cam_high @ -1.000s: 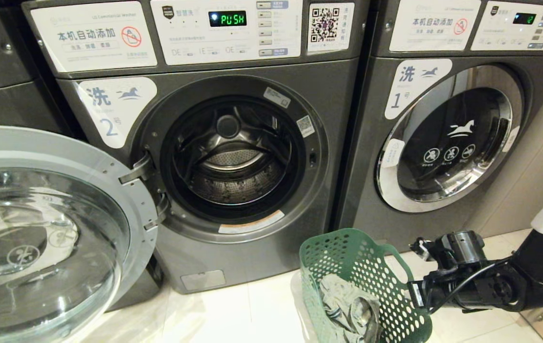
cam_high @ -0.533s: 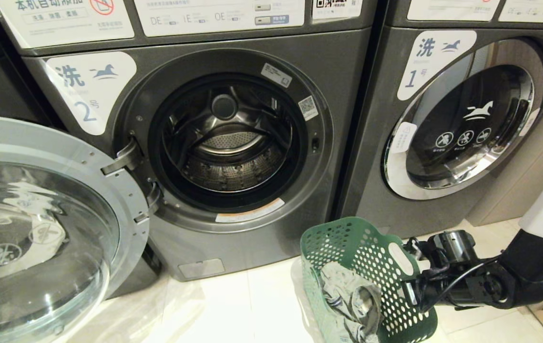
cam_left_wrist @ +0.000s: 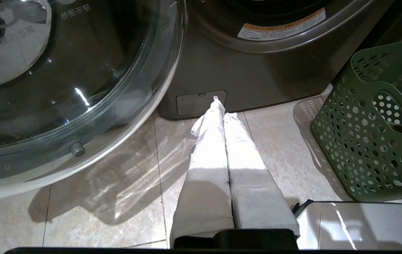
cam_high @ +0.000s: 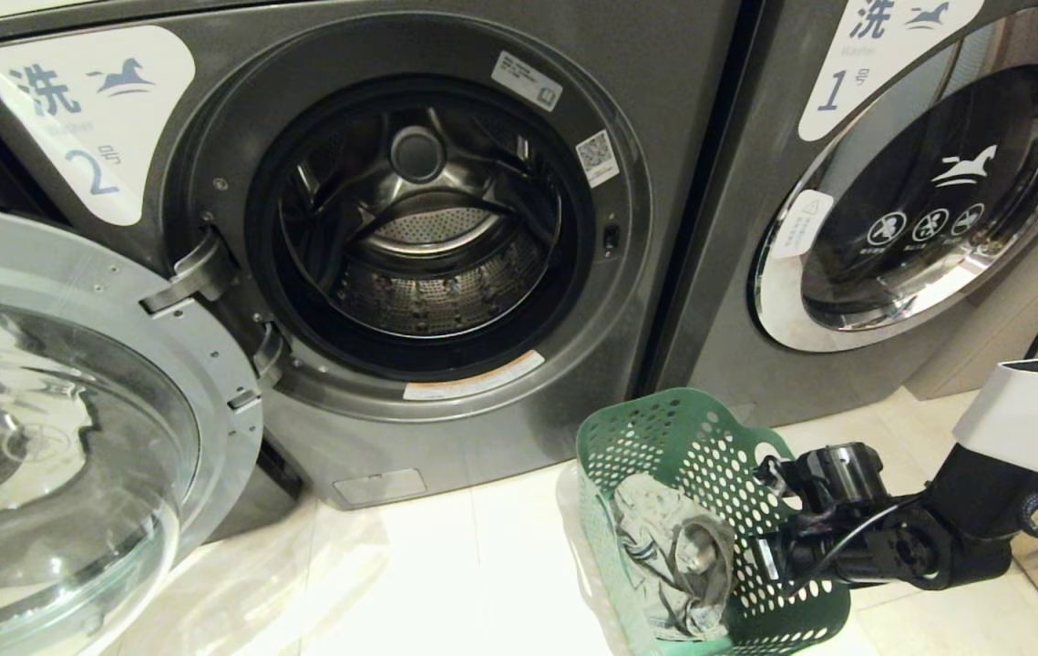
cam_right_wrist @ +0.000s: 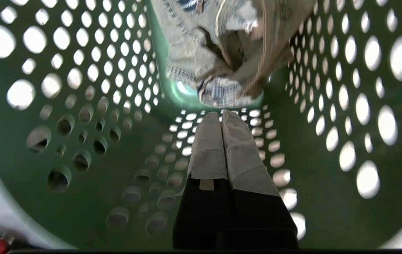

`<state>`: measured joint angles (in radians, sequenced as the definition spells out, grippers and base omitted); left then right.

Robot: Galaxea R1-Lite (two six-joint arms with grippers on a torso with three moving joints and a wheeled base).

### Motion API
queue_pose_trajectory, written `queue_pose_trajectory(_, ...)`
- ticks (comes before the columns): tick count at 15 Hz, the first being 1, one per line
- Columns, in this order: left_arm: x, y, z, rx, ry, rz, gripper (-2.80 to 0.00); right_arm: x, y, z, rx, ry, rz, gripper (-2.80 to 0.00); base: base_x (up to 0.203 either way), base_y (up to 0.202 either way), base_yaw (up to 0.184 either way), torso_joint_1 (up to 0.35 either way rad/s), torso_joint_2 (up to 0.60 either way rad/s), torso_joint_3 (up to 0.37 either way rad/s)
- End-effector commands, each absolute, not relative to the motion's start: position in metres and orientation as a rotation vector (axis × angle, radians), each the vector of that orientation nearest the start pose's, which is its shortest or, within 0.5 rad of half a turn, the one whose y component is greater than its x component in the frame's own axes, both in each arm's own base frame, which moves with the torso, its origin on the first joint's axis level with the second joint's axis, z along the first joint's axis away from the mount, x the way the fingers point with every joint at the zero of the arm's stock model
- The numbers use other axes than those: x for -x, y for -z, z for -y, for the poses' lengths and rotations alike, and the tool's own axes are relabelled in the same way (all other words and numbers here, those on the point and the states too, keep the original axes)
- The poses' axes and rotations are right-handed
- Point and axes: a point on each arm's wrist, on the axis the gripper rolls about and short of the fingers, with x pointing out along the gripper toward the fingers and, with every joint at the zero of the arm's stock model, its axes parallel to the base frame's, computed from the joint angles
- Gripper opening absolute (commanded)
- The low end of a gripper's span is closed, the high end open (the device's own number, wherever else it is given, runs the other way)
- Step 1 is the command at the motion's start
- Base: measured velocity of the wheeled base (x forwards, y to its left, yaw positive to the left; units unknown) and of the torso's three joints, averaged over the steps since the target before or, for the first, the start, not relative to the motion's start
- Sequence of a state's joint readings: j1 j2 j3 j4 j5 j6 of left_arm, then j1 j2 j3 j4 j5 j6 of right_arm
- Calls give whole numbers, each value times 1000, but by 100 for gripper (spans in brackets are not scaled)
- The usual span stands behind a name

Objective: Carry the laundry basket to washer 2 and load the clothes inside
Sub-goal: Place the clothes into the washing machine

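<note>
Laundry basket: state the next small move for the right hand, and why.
Probably open the right hand and ease it onto the clothes. It is shut, empty, inside the laundry basket, just short of the garment. Washer 2 already stands open with a bare drum, and the basket sits at its front.

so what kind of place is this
Probably a self-service laundromat. Two matching dark grey front-loading washers stand side by side, with numbered labels: washer 2, its door swung open, and washer 1, shut. A green laundry basket sits on the tiled floor.
</note>
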<state>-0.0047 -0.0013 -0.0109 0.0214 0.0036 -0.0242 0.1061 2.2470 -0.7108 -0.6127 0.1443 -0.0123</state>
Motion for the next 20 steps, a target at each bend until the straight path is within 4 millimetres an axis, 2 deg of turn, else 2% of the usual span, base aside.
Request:
queue_pose_trajectory(1,24,-76,0,25,1,-11,-280,-338,20,-45,13,-242,-900,-280,0,0,0,6,6,-200)
queue_pose_trajectory(3,24,-76,0,25,0,-12,-280,-348,17,-54,31,-256,-868,-280,0,0,0,5,5,-199)
queue_pose_trajectory(6,24,-76,0,24,1,-11,-280,-350,29,-65,92,-203,-891,-280,0,0,0,3,1,-197)
queue_pose_trajectory(11,24,-76,0,25,1,-10,-280,-361,29,-70,112,-202,-860,-280,0,0,0,2,4,-196)
queue_pose_trajectory(16,24,-76,0,26,0,-10,-280,-364,25,-69,125,-168,-839,-280,0,0,0,4,1,-194)
queue_pose_trajectory(17,24,-76,0,26,0,-9,-280,-364,21,-69,127,-164,-827,0,0,0,0,-2,2,-149)
queue_pose_trajectory(20,24,-76,0,24,0,-10,-280,-371,10,-72,150,-108,-777,0,0,0,0,5,1,-90)
